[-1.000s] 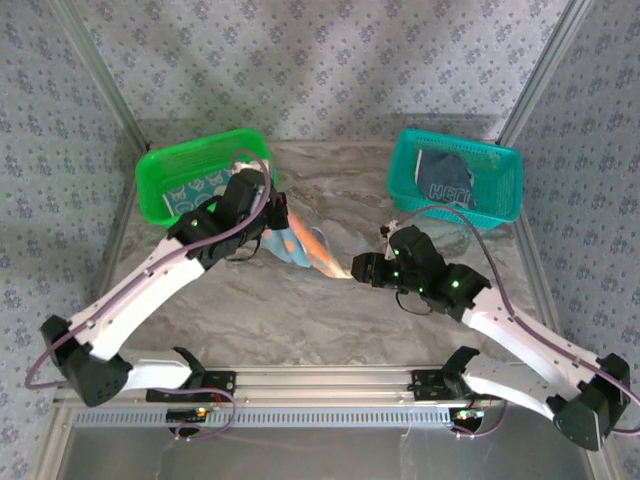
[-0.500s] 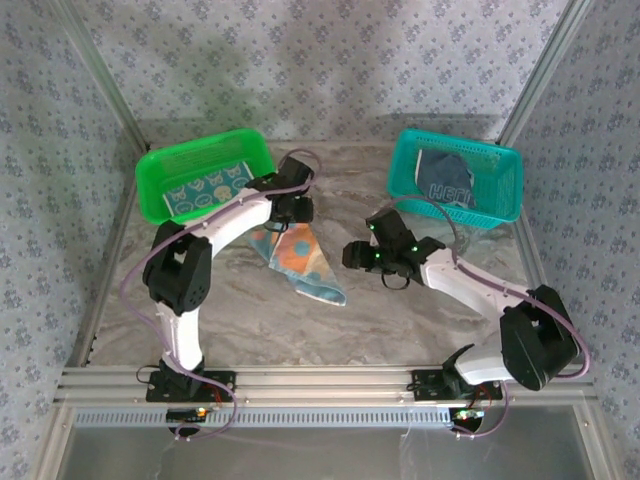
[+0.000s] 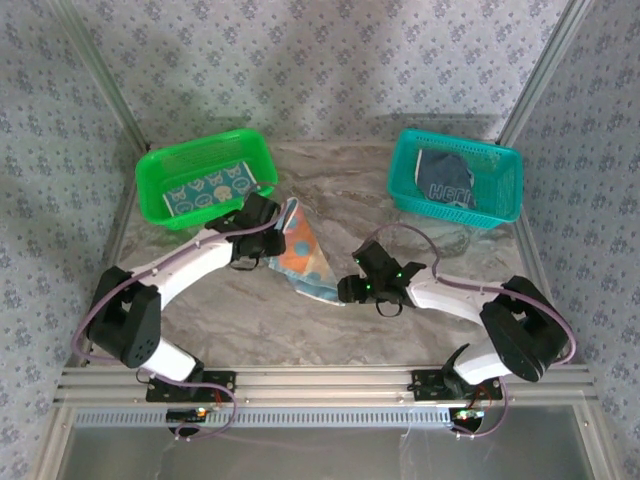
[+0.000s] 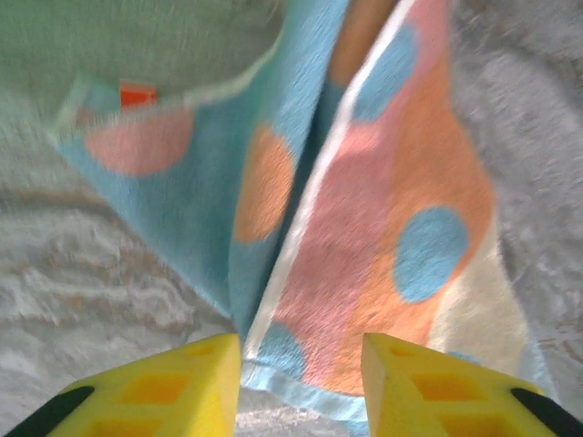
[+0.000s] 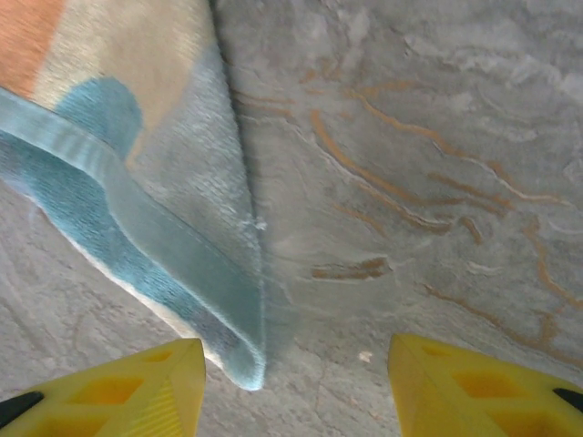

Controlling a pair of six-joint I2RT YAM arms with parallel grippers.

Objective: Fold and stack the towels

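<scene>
Lying now flat on the bench instead of bunched up between the arms, the dotted towel sits between the left tool and the right tool, both with jaws apart, holding nothing.

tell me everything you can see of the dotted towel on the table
The dotted towel is a fluffy terry cloth, light blue with orange, pink and cream dots, a pale hem and a small orange tag near one corner. It lies on the marble table, folded over itself into a long wedge from beside the green basket toward the right arm. The left fingers straddle one edge; its pointed corner lies between the open right fingers.
</scene>
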